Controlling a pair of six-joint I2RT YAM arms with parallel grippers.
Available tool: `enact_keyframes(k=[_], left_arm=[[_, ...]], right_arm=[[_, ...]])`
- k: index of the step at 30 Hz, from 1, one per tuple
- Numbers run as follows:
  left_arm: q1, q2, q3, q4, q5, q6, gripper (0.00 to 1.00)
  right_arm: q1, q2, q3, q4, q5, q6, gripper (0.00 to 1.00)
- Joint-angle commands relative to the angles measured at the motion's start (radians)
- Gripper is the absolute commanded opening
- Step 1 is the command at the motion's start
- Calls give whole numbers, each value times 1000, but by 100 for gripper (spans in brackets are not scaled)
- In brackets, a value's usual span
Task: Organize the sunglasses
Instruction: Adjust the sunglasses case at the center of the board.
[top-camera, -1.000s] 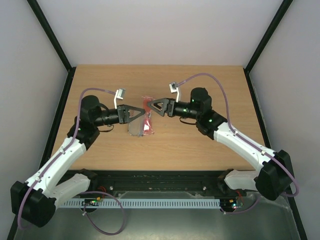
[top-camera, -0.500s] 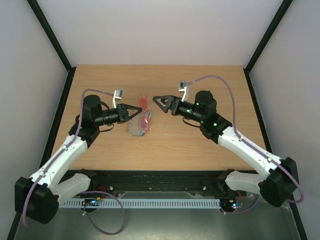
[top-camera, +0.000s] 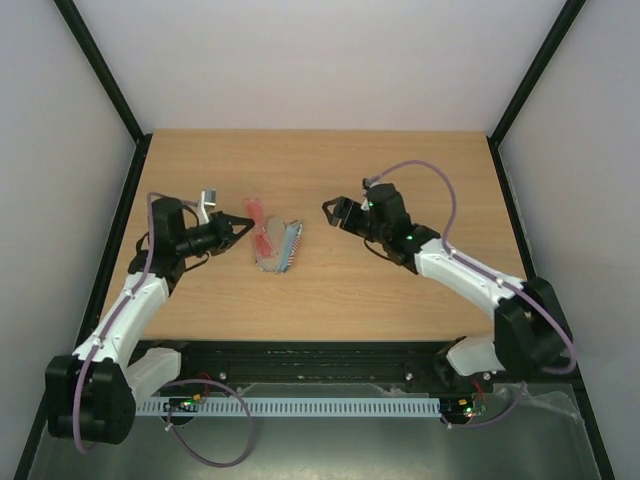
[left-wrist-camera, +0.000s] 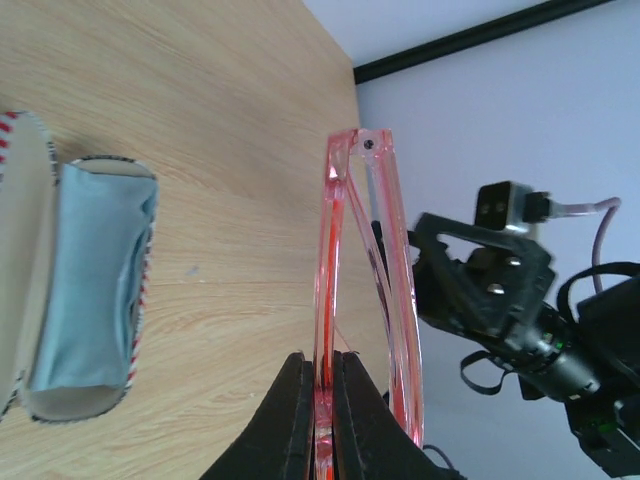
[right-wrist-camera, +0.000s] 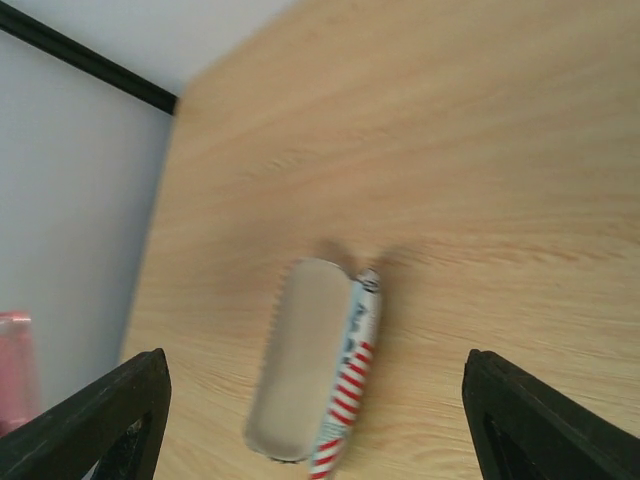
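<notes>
Light wood-grain tabletop (top-camera: 400, 290), pale walls (top-camera: 320, 60) behind. Slim sunglasses (left-wrist-camera: 323, 260), thin glossy red-orange plastic w/ red-tinted lenses, pinched in closed left gripper (left-wrist-camera: 320, 375) centre-left of top view, long axis crosswise to jaws, just left of open oblong flag-print case (top-camera: 285, 250) w/ soft blue cloth (left-wrist-camera: 90, 290) inside. Empty right gripper (top-camera: 329, 208) right of centre: spread wide, farther off.
</notes>
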Motion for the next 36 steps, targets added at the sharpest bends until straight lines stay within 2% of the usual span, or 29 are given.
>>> enact_keyframes(k=[1, 8, 14, 18, 27, 33, 36], left_arm=[[29, -32, -15, -102, -12, 76, 2], [45, -34, 1, -211, -53, 145, 2], [53, -25, 1, -239, -63, 172, 2], [53, -12, 5, -248, -57, 187, 2], [27, 0, 23, -281, -59, 212, 2], [-54, 46, 78, -336, -142, 243, 2], [-82, 67, 97, -349, -181, 246, 2]], right_arm=[[0, 140, 48, -39, 1, -42, 79], [24, 392, 206, -93, -66, -46, 74], [35, 508, 286, -107, -87, -34, 71], [41, 585, 337, -122, -163, -44, 64], [42, 630, 316, -56, -211, -20, 50], [42, 665, 299, -3, -247, -12, 49], [42, 669, 282, 10, -250, -11, 45]])
